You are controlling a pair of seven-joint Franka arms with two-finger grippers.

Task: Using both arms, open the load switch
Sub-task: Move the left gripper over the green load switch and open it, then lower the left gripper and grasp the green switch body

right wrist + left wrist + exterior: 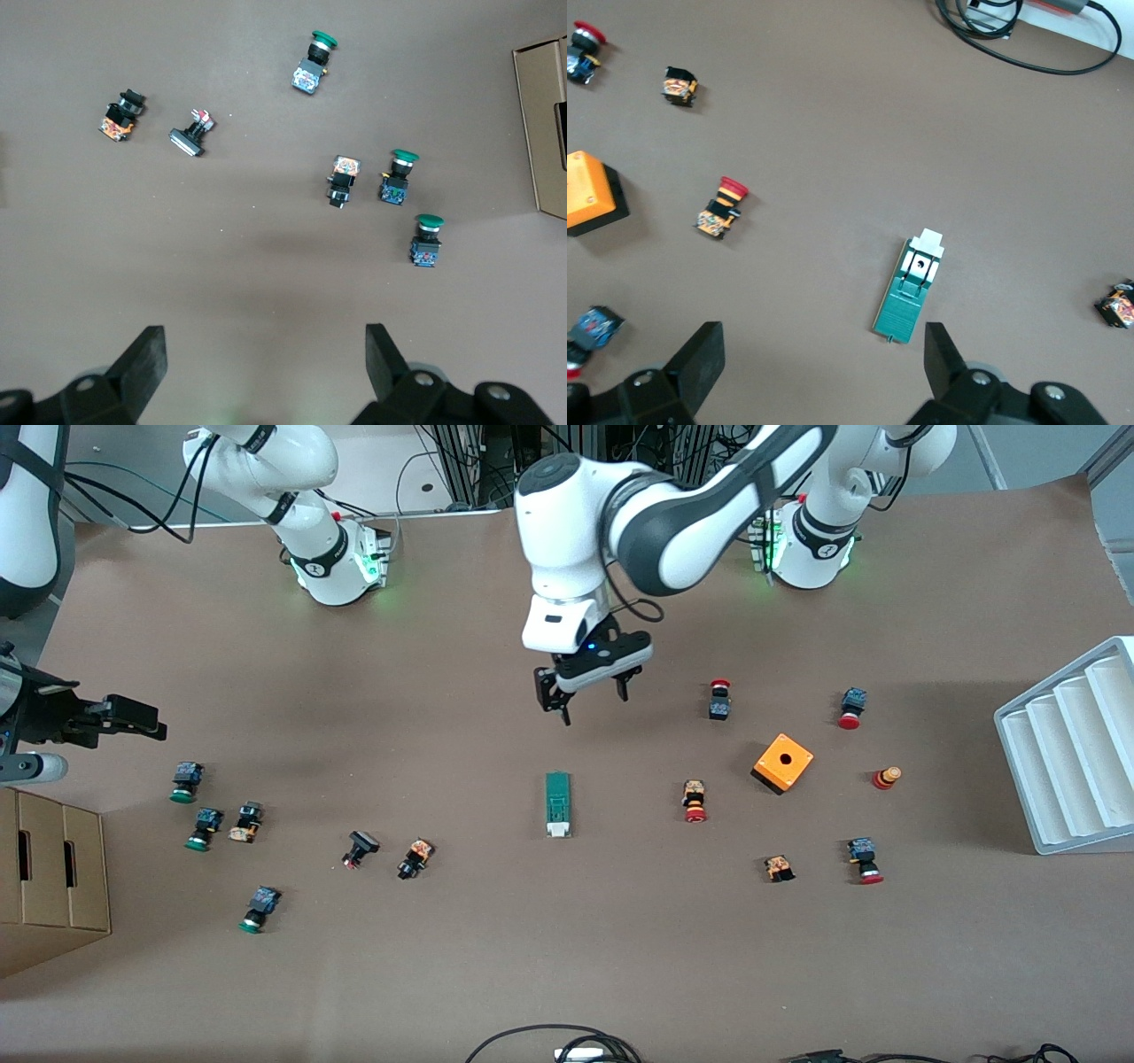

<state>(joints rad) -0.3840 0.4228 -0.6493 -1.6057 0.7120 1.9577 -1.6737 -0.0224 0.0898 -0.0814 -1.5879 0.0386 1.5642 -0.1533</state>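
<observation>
Right now the load switch [558, 804] lies flat on the brown table [567, 957] near its middle, its white sliding piece at the end nearer the front camera, untouched. Over the table just above it hangs the left gripper [592, 691], fingers spread wide and holding nothing; its wrist view shows the switch between and ahead of the fingertips. Well apart, the right gripper [133, 717] hovers at the right arm's end of the table over a scatter of green push buttons [403, 177], jaws likewise spread and empty. An orange cube box [783, 763] sits toward the left arm's end.
</observation>
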